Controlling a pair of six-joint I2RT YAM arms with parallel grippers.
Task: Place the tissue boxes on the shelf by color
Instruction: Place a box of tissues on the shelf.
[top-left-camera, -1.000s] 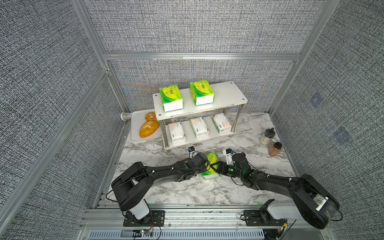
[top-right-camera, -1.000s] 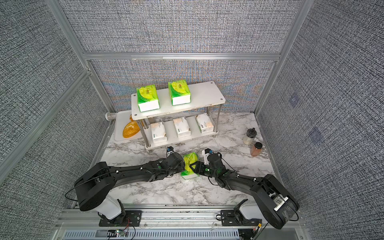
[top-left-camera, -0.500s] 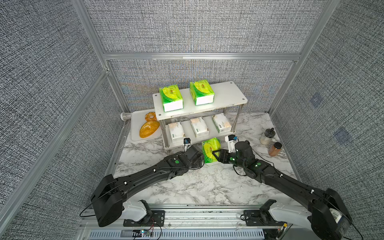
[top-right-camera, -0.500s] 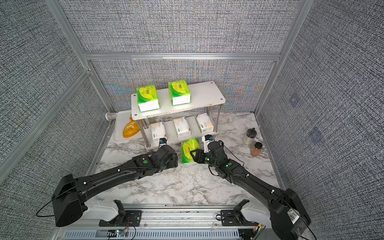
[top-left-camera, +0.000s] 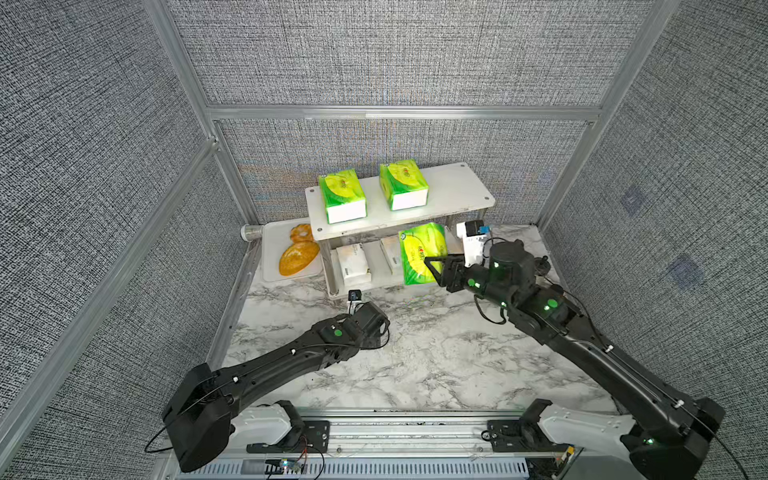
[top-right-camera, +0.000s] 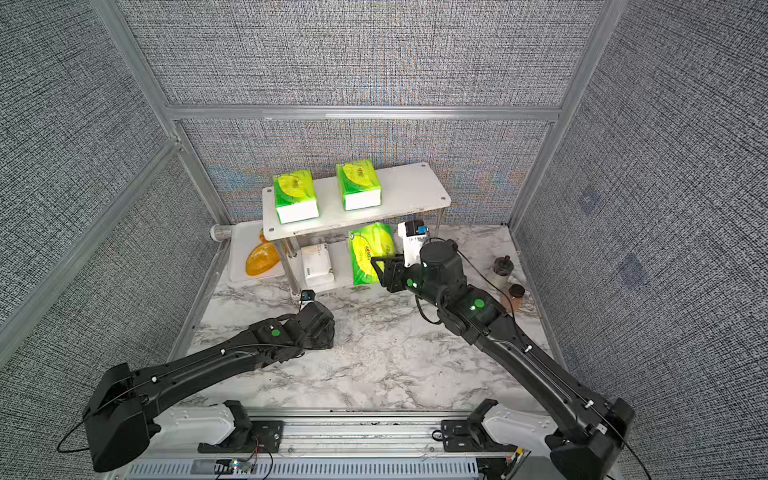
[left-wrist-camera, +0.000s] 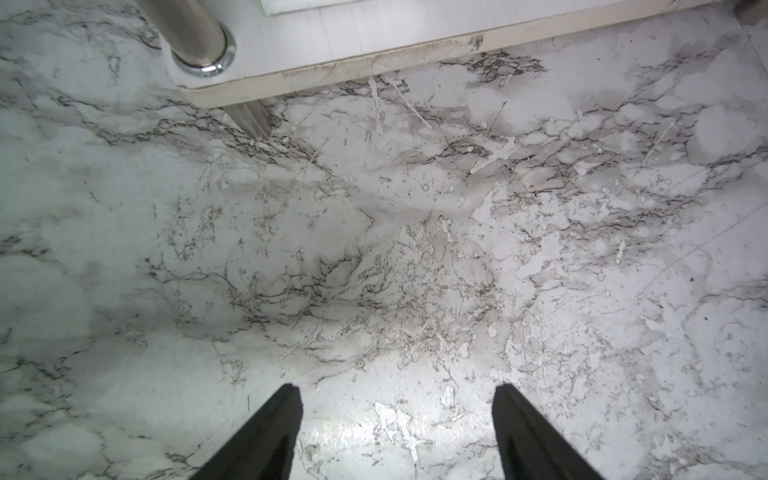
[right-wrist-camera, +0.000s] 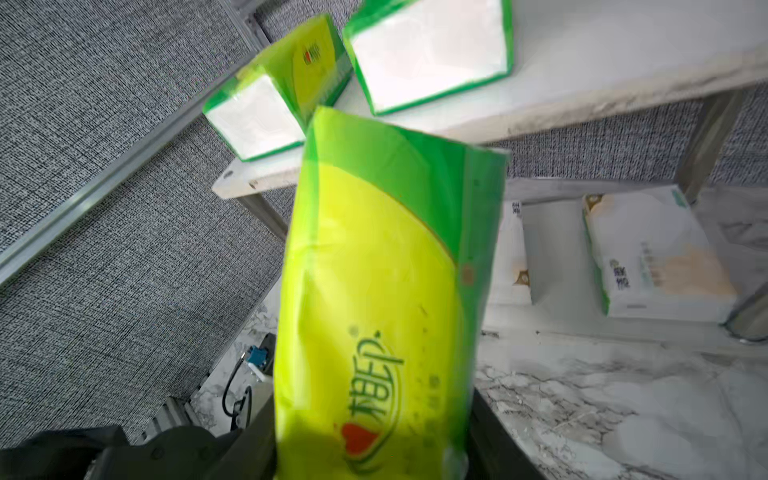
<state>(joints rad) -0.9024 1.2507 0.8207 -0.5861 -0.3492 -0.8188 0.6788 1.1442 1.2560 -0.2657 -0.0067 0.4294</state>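
My right hand (top-left-camera: 432, 270) is clamped on the green pack (top-left-camera: 422, 249), held before the shelf (top-left-camera: 461, 195), long axis toward twelve; its free upper end lies at one o'clock. Left hand (left-wrist-camera: 397, 390) apart, empty.

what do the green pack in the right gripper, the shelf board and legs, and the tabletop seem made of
Green pack: thin glossy plastic film, creased and shiny.
Shelf board: matte white panel, perhaps coated wood or plastic; worn edge.
Shelf leg: polished metal, mirror-like.
Tabletop: marble-look surface, possibly printed film; scuffed patches.
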